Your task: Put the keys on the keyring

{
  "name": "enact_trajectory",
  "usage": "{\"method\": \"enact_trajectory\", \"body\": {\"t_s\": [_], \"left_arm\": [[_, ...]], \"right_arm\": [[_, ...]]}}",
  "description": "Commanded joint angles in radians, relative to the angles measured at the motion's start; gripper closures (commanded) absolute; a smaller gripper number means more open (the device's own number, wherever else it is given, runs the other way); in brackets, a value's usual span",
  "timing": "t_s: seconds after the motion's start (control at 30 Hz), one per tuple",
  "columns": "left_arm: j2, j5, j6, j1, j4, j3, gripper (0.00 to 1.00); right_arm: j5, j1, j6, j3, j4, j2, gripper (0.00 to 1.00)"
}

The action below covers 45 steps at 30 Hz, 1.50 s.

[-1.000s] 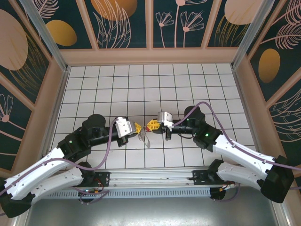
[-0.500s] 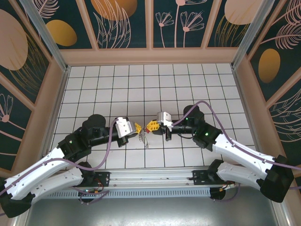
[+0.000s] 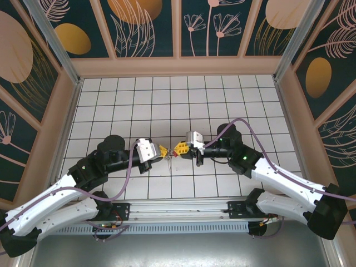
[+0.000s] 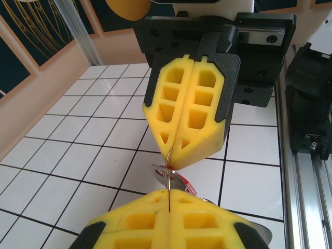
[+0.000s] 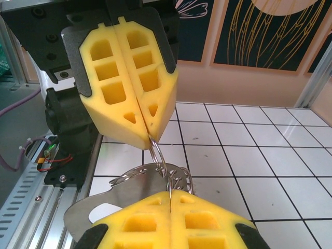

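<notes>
The left gripper (image 3: pixel 162 150) and the right gripper (image 3: pixel 179 148), both fully closed, meet tip to tip above the desk (image 3: pixel 222 100), each pinching the keyring (image 5: pixel 158 155) between them, probably to steady it, while the red key (image 4: pixel 188 184) hangs just below their tips.

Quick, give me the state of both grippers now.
Left gripper: closed, pinching the thin silver metal keyring.
Right gripper: closed on the same keyring.

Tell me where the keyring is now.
In the top view, the keyring is central, near the arms, held between the left gripper and the right gripper.
</notes>
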<state>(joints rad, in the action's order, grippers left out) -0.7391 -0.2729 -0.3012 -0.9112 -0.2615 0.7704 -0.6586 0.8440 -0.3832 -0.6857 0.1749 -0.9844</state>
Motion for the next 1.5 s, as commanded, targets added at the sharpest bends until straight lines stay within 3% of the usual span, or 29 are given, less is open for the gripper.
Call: {"method": "enact_trajectory", "body": {"t_s": [0.0,1.47], "left_arm": [[0.012,-0.001,-0.004,-0.004,0.044,-0.005,1.00],[0.014,0.000,-0.007,-0.004,0.042,-0.006,1.00]], "right_arm": [[-0.035,-0.008,0.015,-0.041,0.007,0.002,1.00],[-0.055,-0.026,0.028,-0.048,0.015,-0.016,1.00]]}}
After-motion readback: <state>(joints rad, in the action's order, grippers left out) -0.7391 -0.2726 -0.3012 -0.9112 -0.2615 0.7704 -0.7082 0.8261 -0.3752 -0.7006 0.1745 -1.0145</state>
